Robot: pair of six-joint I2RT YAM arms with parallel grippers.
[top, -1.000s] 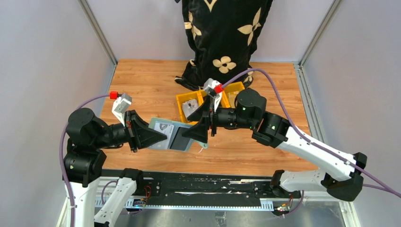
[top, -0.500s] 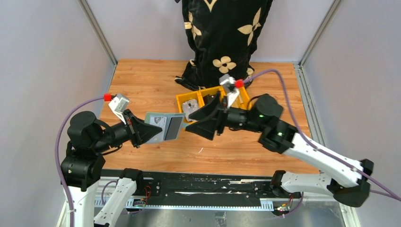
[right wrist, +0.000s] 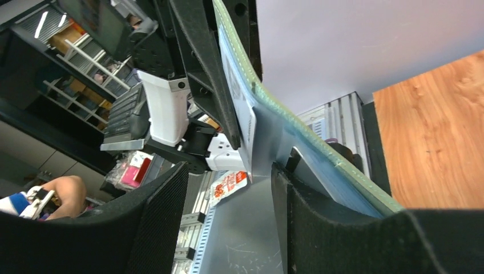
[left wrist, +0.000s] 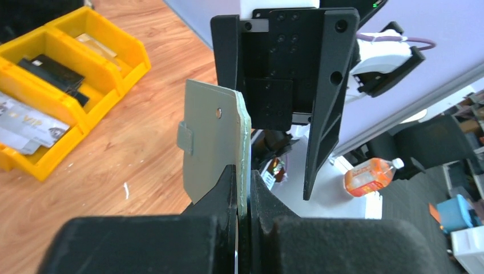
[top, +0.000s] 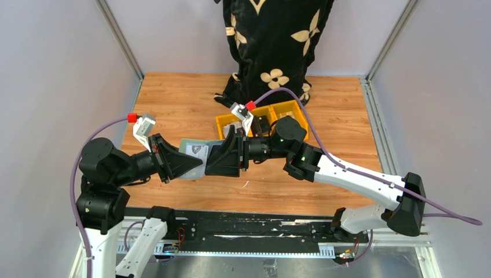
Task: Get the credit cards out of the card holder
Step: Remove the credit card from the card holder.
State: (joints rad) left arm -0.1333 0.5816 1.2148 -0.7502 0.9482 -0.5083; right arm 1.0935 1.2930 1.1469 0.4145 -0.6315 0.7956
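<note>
Between the tightly pinched fingers of the left gripper [left wrist: 242,174] stands the card holder [left wrist: 212,137]. It is held edge-on and clear of the table, with its free end jutting straight ahead of the tips toward the other arm. That grip looks meant to steady the holder with its slots exposed. Directly opposite, the right gripper [right wrist: 231,171] has its jaws apart, and the holder's open flap runs up past one finger. Whether that finger touches the flap cannot be told. A pale credit card [right wrist: 238,105] shows tucked against the holder's inner face, just ahead of the right tips. By the look of it, the right arm is lining up to pinch that card and draw it out. Beyond the right gripper sit yellow bins [top: 223,123]. Below both tools lies a wooden table [top: 173,98], walled by plain grey panels, and a black flower-patterned cloth [top: 272,40] hangs at its far edge.
</note>
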